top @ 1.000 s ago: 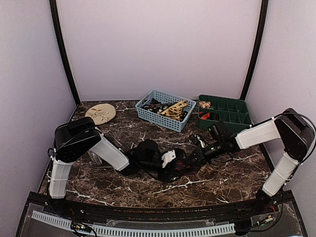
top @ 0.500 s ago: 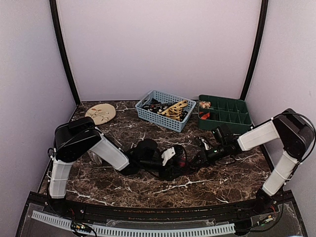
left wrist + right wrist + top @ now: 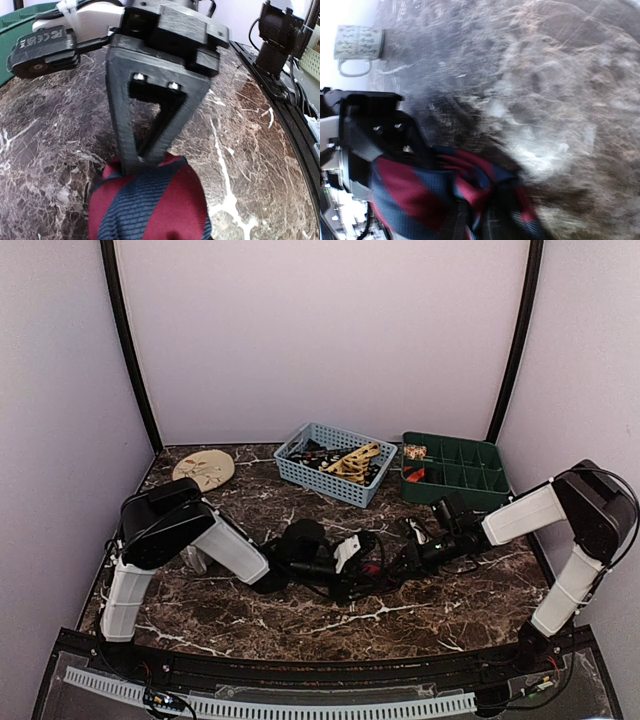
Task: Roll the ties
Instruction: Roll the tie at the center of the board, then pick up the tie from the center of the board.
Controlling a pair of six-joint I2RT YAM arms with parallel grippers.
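A dark blue tie with red diagonal stripes (image 3: 372, 568) lies bunched on the marble between my two grippers. In the left wrist view its rolled end (image 3: 150, 205) fills the bottom of the frame and covers my left gripper's fingers. My left gripper (image 3: 350, 562) sits against that bundle and looks closed on it. My right gripper (image 3: 403, 560) comes in from the right. Its black fingers meet in a point (image 3: 142, 159) pressed into the top of the roll, just starting to open. In the blurred right wrist view the tie (image 3: 410, 195) is folded in front of the left gripper's body (image 3: 370, 135).
A blue basket (image 3: 330, 485) holding more ties stands at the back centre. Beside it on the right is a green compartment tray (image 3: 470, 443). A round tan disc (image 3: 204, 469) lies at the back left. A patterned mug (image 3: 357, 45) stands beyond the left arm.
The left gripper shifted slightly right onto the tie bundle, and its jaws widened, then narrowed. The right gripper drew back a little to the right with the tie.
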